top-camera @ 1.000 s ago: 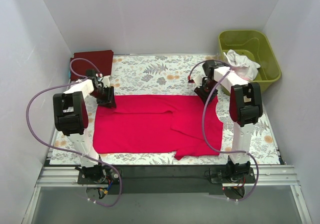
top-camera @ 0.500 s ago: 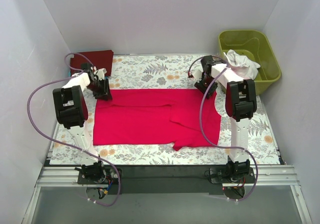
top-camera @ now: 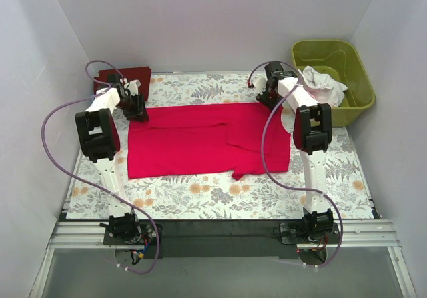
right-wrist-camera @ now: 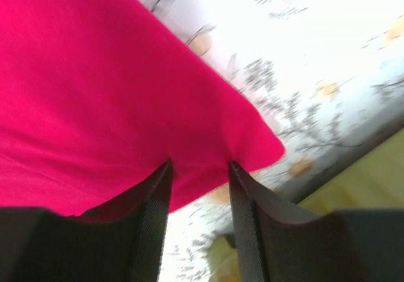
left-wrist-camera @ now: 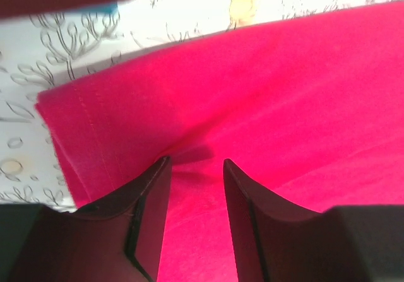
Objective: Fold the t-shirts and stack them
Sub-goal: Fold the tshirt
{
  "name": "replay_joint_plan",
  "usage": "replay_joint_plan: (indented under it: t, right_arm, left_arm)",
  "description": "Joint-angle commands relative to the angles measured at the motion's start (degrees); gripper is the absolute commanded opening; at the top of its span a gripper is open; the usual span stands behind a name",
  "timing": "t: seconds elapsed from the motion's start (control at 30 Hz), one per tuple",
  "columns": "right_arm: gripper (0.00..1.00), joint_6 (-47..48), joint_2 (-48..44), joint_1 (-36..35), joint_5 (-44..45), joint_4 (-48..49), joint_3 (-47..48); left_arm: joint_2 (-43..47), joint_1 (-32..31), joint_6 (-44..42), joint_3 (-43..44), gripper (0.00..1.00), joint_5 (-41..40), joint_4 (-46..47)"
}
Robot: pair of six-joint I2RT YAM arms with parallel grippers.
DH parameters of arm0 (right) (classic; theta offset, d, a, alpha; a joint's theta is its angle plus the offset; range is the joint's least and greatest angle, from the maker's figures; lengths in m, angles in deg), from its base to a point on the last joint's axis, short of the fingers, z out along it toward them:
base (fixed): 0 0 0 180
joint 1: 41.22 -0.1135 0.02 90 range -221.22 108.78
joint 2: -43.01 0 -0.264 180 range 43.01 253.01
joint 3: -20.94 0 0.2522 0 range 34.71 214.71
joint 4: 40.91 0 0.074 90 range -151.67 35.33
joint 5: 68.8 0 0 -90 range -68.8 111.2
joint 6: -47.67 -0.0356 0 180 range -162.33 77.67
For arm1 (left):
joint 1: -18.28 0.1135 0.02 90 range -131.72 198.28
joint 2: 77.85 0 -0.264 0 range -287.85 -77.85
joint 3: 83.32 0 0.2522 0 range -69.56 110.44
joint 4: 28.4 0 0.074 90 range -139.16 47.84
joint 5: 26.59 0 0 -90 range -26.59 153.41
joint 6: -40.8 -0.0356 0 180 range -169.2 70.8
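A bright crimson red t-shirt (top-camera: pixel 207 141) lies spread flat across the floral table cloth, its lower right part folded over itself. My left gripper (top-camera: pixel 137 110) is at the shirt's far left corner, and my right gripper (top-camera: pixel 267 101) at its far right corner. In the left wrist view the gripper (left-wrist-camera: pixel 196 162) is open over red cloth (left-wrist-camera: pixel 284 86), with creases running to the tips. In the right wrist view the gripper (right-wrist-camera: pixel 199 163) is open at the red edge (right-wrist-camera: pixel 82 74). A dark maroon shirt (top-camera: pixel 130 78) lies folded at the far left corner.
An olive-green tub (top-camera: pixel 347 58) stands at the far right holding crumpled white and pale cloth (top-camera: pixel 323 85); its wall shows in the right wrist view (right-wrist-camera: pixel 372 193). The floral table cloth (top-camera: pixel 200 198) lies bare along the near side. White walls enclose the table.
Both grippers have moved away from the bases toward the far edge, dragging the red shirt with them. The shirt now lies farther back and flatter.
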State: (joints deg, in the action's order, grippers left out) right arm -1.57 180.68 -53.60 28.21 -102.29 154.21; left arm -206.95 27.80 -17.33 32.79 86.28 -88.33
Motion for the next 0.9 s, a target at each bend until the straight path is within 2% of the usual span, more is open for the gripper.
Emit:
replay_joint_plan:
  t: [0.0, 0.07, 0.17, 0.2, 0.3, 0.43, 0.6, 0.73, 0.87]
  right_arm:
    - [0.52, 0.5, 0.1, 0.8, -1.4, 2.4, 4.2]
    - [0.6, -0.2, -5.4, 0.5, -4.7, 2.2, 2.8]
    - [0.68, -0.7, -15.7, -0.2, -11.6, 1.1, -4.2]
    - [0.69, -0.8, -20.7, -0.3, -14.3, -0.2, -8.2]
    - [0.7, -0.9, -27.3, -0.3, -19.5, -3.9, -14.0]
    - [0.65, 2.0, -38.7, -0.3, -23.8, -11.2, -30.6]
    - [0.54, 5.9, -48.7, -0.3, -23.5, -12.5, -47.3]
    - [0.5, 9.4, -54.4, -0.7, -22.8, -11.9, -54.9]
    - [0.46, 9.8, -56.3, -2.7, -21.6, -8.4, -60.5]
  left_arm:
    - [-1.0, 0.9, -1.4, 2.8, 0.39, -1.1, -0.6]
    - [2.8, 0.9, -2.3, 2.4, 0.41, 3.4, -1.2]
    - [9.5, 0.9, -3.5, 0.1, 0.46, 7.7, -2.4]
    - [13.2, 0.9, -4.1, -2.5, 0.47, 10.3, -3.0]
    - [19.4, 0.9, -10.1, -7.9, 0.47, 14.8, -5.8]
    - [30.7, 0.9, -20.1, -19.6, 0.48, 16.4, -10.9]
    - [39.6, 0.9, -29.0, -34.5, 0.48, 14.5, -16.8]
    - [45.9, 0.9, -34.2, -41.8, 0.48, 11.0, -18.6]
    - [47.1, 0.9, -36.4, -45.7, 0.48, 8.7, -20.2]
